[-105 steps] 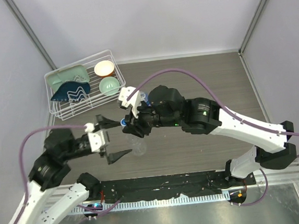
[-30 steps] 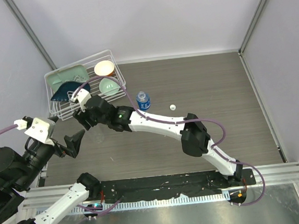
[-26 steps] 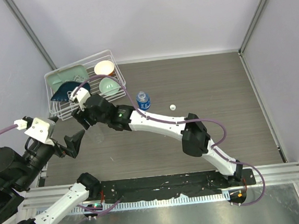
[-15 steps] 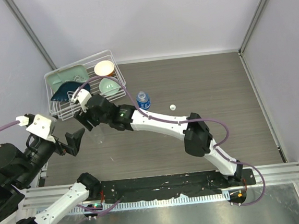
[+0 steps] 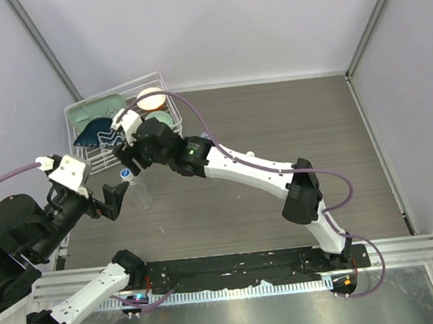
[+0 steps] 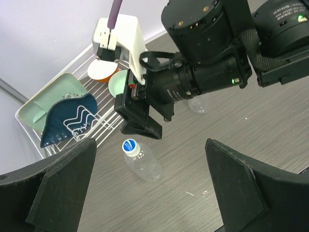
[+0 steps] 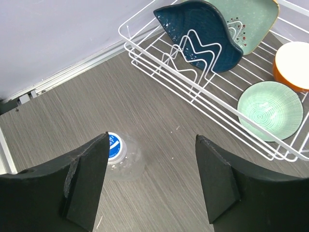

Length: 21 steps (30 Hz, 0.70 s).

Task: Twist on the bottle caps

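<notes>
**A:** What takes up most of the overhead view?

**B:** The grey wood-grain table point(image 5: 296, 117). The right arm point(image 5: 240, 167) stretches across it from its base at five o'clock out toward ten o'clock. The left arm point(image 5: 25, 232) is folded up at eight o'clock.

**A:** And the rack?

**B:** A white wire rack point(image 7: 203, 105) sits in the table's ten o'clock corner. It holds a dark blue dish point(image 7: 203, 29), a pale green dish point(image 7: 251, 19), a green bowl point(image 7: 268, 111) and a cream bowl point(image 7: 294, 65).

**A:** How are the grippers?

**B:** The right gripper point(image 7: 152, 145) hangs over the table in front of the rack, its fingers spread with nothing between them. The left gripper point(image 6: 149, 145) is also spread wide and empty.

**A:** Where's the bottle?

**B:** The plain bottle point(image 7: 130, 164) stands on the table at six o'clock of the rack, apart from it and below the right gripper. Overhead, the left gripper is at its nine o'clock. A cap point(image 7: 114, 145) with a white rim and blue top sits on its neck. The nearer finger doesn't touch it.

**A:** Is there another one?

**B:** A second bottle point(image 6: 198, 104) shows partly under the right arm, about two o'clock from the first. Its top is hidden.
</notes>
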### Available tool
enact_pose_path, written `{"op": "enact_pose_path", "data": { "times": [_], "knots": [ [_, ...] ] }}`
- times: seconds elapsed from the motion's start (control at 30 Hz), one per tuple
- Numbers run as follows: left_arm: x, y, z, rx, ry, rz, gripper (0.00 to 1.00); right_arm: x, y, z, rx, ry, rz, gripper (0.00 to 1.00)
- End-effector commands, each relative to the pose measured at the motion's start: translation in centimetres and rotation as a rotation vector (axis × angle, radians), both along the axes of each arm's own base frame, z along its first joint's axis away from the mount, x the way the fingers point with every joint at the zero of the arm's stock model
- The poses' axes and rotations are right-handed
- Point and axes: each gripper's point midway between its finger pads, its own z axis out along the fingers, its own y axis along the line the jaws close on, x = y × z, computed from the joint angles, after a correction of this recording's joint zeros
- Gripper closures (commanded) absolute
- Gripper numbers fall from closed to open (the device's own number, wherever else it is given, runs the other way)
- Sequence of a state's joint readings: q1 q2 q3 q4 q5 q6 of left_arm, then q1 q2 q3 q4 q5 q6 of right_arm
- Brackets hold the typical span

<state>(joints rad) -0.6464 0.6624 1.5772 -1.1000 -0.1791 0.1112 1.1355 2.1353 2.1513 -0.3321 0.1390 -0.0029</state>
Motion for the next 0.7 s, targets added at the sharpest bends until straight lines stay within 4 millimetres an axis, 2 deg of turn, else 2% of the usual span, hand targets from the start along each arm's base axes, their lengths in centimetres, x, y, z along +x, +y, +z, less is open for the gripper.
{"op": "enact_pose_path", "data": {
  "times": [0.0,0.07,0.1,0.17,0.2,0.23,0.3,0.33,0.4,0.43,0.5,0.53,0.57,0.6,0.63,0.67],
  "knots": [
    [-0.1,-0.2,0.6,-0.007,-0.011,-0.013,0.0,0.9,-2.7,6.0,0.088,-0.041,-0.032,0.24],
    [0.0,-0.3,0.4,0.007,-0.004,-0.016,0.0,2.1,-4.3,6.7,0.09,-0.047,-0.073,0.23],
    [0.1,-0.4,0.2,0.009,0.0,-0.021,0.0,3.0,-6.0,8.5,0.124,-0.046,-0.121,0.24],
    [0.7,-0.9,-0.1,0.028,0.019,-0.022,0.01,4.4,-8.5,9.6,0.127,-0.05,-0.2,0.24],
    [1.0,-1.1,-0.2,0.04,0.028,-0.024,0.0,5.0,-10.9,12.0,0.16,-0.073,-0.267,0.24],
    [1.4,-1.6,-0.6,0.062,0.049,-0.033,0.0,6.8,-13.5,12.6,0.177,-0.064,-0.35,0.24],
    [2.7,-3.1,-1.4,0.118,0.087,-0.079,0.0,7.9,-17.7,14.5,0.205,-0.074,-0.465,0.27],
    [2.9,-4.4,-1.4,0.116,0.094,-0.132,0.0,7.9,-21.2,16.4,0.245,-0.088,-0.535,0.3],
    [4.6,-6.8,-2.2,0.134,0.151,-0.18,0.0,8.1,-25.8,18.0,0.267,-0.12,-0.665,0.39],
    [5.0,-8.1,-1.6,0.116,0.15,-0.226,0.0,7.1,-29.4,19.6,0.302,-0.142,-0.728,0.49],
    [7.1,-10.8,-2.8,0.136,0.216,-0.271,0.0,6.2,-33.6,20.4,0.324,-0.16,-0.842,0.65],
    [8.0,-12.3,-2.4,0.121,0.217,-0.304,0.0,5.2,-36.9,20.7,0.338,-0.173,-0.934,0.83],
    [8.8,-13.4,-2.6,0.128,0.223,-0.315,0.0,4.6,-38.9,20.4,0.339,-0.168,-0.989,0.9],
    [10.1,-16.2,-3.7,0.153,0.248,-0.354,0.0,4.2,-39.9,19.2,0.317,-0.158,-1.019,0.95],
    [10.8,-17.5,-4.1,0.17,0.248,-0.362,0.0,3.8,-41.3,18.6,0.308,-0.16,-1.07,0.99],
    [11.5,-18.6,-3.5,0.18,0.224,-0.354,0.0,2.3,-43.3,19.0,0.333,-0.162,-1.093,0.99]
  ]
}}
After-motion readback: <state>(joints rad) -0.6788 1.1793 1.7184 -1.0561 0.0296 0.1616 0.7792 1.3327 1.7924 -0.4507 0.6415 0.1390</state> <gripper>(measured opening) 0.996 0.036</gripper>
